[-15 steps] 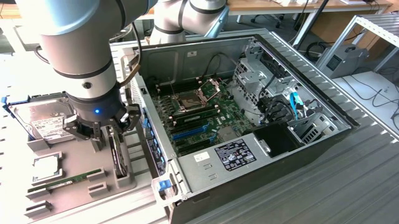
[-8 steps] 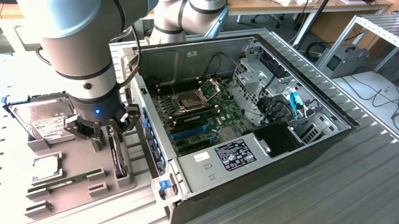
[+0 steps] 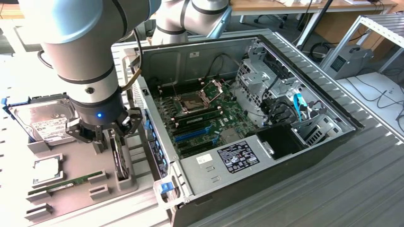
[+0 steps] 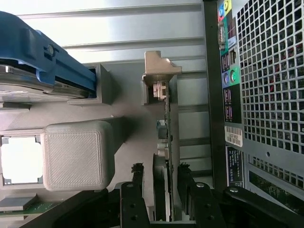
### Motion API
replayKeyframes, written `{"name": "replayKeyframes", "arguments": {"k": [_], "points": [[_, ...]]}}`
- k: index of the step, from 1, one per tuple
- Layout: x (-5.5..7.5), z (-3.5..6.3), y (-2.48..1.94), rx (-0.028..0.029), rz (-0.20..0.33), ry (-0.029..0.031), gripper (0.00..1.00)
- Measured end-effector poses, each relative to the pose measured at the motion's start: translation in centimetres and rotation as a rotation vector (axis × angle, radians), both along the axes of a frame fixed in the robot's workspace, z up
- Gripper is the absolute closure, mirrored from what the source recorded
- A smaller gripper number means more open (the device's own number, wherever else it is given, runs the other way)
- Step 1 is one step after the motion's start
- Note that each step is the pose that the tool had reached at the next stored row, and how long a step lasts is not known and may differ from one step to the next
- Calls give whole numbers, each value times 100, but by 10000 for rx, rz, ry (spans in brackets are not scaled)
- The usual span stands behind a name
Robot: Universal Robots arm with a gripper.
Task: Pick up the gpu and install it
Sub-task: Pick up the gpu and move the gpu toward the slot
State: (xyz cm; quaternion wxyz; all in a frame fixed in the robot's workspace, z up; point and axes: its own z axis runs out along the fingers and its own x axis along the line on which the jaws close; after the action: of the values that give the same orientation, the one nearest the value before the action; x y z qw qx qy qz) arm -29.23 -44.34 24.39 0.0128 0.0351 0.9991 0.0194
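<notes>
The end effector (image 3: 104,137) hangs with jaws spread wide, one finger on each side of the gpu (image 3: 120,163), not clamping it. The gpu stands on edge in the grey holder tray (image 3: 75,163), at 9 o'clock from the open computer case (image 3: 252,94) in the exterior view.

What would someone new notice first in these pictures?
The open computer case lies in the exterior view's middle, its green motherboard bared. At the exterior view's left the gripper hangs open astride the gpu, which stands on edge in a grey holder beside the case.
</notes>
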Motion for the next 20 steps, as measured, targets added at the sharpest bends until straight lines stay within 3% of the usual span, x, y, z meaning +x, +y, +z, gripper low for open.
{"name": "replayKeyframes", "arguments": {"k": [4, 6, 7, 20], "points": [[0, -1, 0, 1, 1, -1, 59], [0, -1, 0, 1, 1, -1, 72], [0, 0, 0, 0, 1, -1, 74], [0, 0, 0, 2, 0, -3, 74]]}}
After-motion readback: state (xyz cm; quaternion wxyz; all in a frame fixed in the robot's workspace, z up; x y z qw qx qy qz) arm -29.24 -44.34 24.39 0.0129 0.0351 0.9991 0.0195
